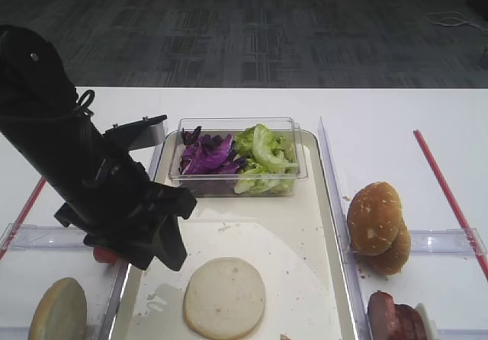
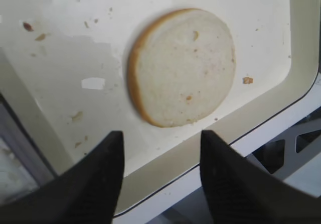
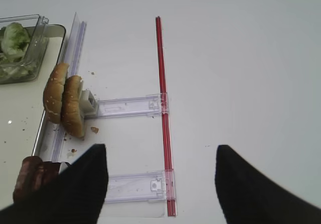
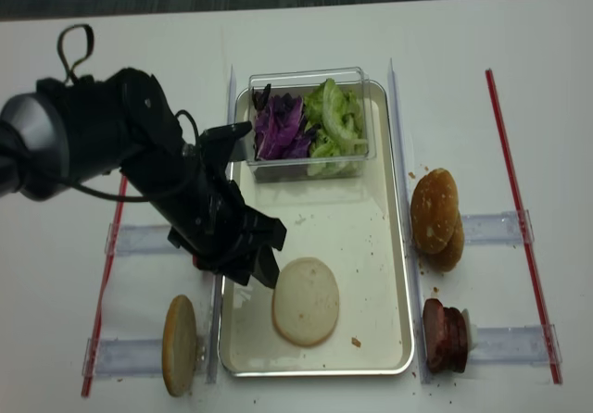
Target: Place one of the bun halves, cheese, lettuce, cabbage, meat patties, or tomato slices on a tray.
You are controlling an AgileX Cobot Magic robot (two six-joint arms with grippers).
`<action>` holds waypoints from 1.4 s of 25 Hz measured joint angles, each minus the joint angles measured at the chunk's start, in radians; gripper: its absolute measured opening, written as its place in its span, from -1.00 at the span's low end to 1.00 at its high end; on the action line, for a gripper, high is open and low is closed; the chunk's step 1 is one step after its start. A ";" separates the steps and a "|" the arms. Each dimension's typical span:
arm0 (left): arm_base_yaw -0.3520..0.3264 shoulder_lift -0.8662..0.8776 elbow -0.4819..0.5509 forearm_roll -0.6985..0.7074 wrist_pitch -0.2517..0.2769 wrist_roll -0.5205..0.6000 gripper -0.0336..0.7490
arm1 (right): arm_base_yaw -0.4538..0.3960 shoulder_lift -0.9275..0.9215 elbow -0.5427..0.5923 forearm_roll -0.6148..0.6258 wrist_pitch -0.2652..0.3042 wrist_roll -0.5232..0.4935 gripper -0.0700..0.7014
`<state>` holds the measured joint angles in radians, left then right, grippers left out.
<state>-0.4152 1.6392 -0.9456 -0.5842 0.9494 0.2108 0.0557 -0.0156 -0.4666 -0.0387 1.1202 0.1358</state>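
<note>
**Bun half down — back out clean before the next pick**

Nearest you, in the left wrist view, the two dark fingers (image 2: 90,184) of your left gripper (image 2: 160,176) stand apart with nothing between them. Just beyond them the bun half (image 2: 183,66) lies cut face up on the tray (image 2: 150,158), close to the near rim. From the high view it sits flat in the front part of the tray (image 4: 394,274), clear of your gripper (image 4: 255,265), which hangs just beside its left edge.

So one ingredient looks placed already. If you judge the release done, lift straight up before you swing away — a sideways exit risks nudging the bun half (image 4: 306,301) toward the rim.

For a further piece, your choices lie well apart:
- lettuce (image 4: 335,117) and cabbage (image 4: 283,126) share the clear tub (image 1: 301,165) at the tray's far end;
- meat patties (image 4: 446,335) stand on edge right of the tray;
- another bun half (image 4: 180,344) stands on edge to the left, outside the rim;
- the buns (image 4: 435,217) right of the tray are bun halves too.

Your right gripper (image 3: 160,181) hangs open and empty over the table (image 3: 241,58), near the patties — probably the better arm for them. Come down with the fingers straddling one disc.
</note>
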 joint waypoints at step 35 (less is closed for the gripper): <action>0.000 -0.120 -0.197 0.478 0.264 -0.283 0.00 | 0.000 0.000 0.000 0.000 0.000 0.000 0.40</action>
<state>-0.4152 1.5189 -1.1429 -0.1062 1.2134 -0.0719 0.0557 -0.0156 -0.4666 -0.0387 1.1202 0.1358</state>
